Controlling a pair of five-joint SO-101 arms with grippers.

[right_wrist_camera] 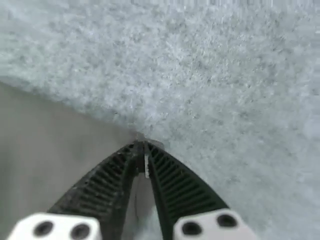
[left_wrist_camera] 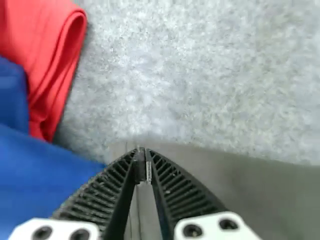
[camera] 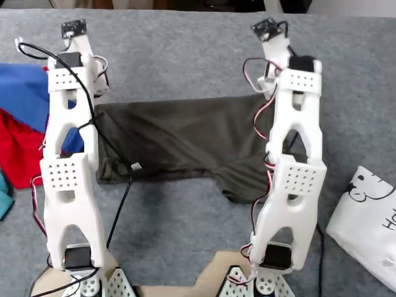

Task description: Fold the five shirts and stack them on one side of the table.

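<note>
Nearest to me, on the grey table, lies the front hem of a dark olive shirt. The shirt is spread flat between my two white arms. One flap droops out of its near edge toward my right arm.

To my right, well apart from the olive shirt, a white shirt with a black cartoon drawing sits at the table's edge. To my left is a loose heap. A teal cloth lies closest to me, then a red shirt, then a blue shirt beyond it.

Farther out, both arms stretch over the olive shirt to its far edge. My left pincer is closed, its ribbed black tips pressed together on the shirt's far left corner. The blue shirt lies just beside it and a red fold sits a little beyond. My right pincer is closed too, its tips pinched on the far right edge of the same shirt, where fabric meets table.

Past both pincers, the grey table runs on.
</note>
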